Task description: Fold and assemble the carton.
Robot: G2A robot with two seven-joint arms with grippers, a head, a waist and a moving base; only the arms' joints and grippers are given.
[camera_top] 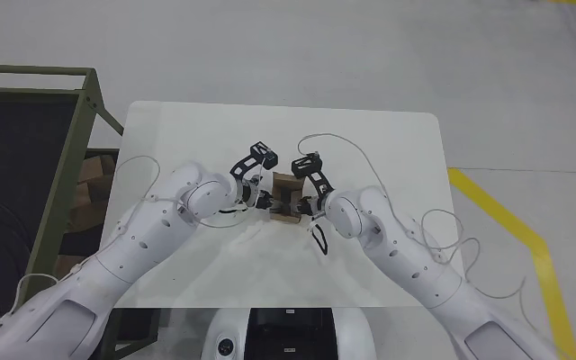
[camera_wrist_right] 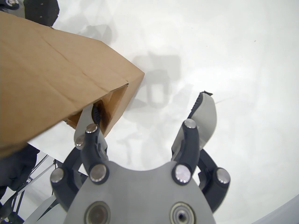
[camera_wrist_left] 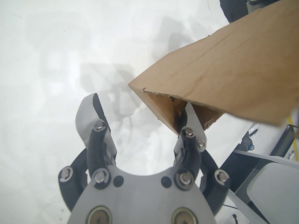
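Both spread apart, the left gripper [camera_wrist_left: 137, 108] and right gripper [camera_wrist_right: 149, 101] each hook a finger inside opposite ends of the carton [camera_wrist_left: 222, 71], likely to square it.

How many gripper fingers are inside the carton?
2. One finger of the left gripper sits in one open end of the carton; one of the right gripper in the other end.

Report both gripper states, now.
Left gripper: open, one finger inside the carton.
Right gripper: open, one finger inside the carton.
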